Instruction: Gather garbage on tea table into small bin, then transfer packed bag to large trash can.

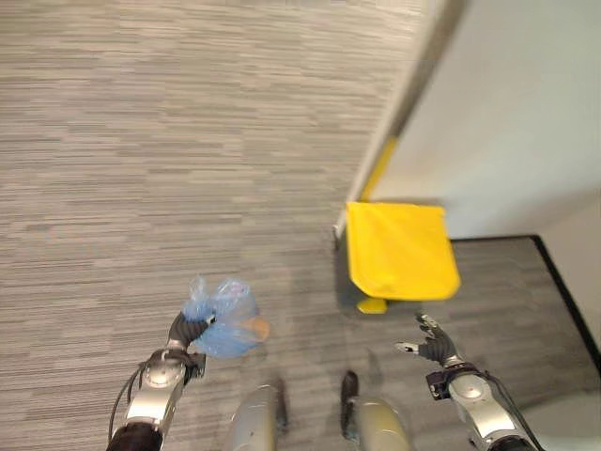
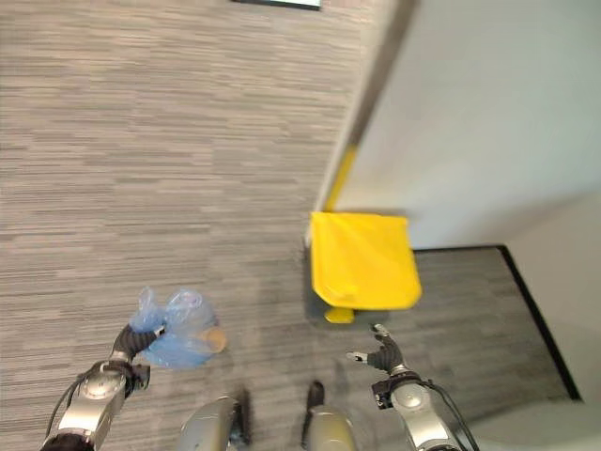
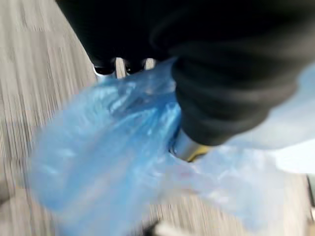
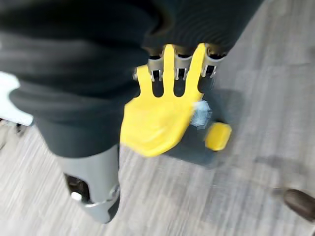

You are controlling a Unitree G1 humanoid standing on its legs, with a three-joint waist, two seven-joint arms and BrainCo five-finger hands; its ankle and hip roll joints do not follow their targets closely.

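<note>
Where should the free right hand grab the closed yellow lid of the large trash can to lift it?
Probably the front lip of the yellow flat lid, just above the yellow foot pedal, coming from the robot's side. That edge overhangs the body and faces the open right hand; the far edge sits against the wall. The left hand holds the blue plastic bag.

Blue bag (image 1: 221, 318) contents blurred apart from an orange patch, left hand (image 1: 186, 329) fingers buried in its plastic, dark grey bin (image 1: 399, 252) body hidden beneath its lid
</note>
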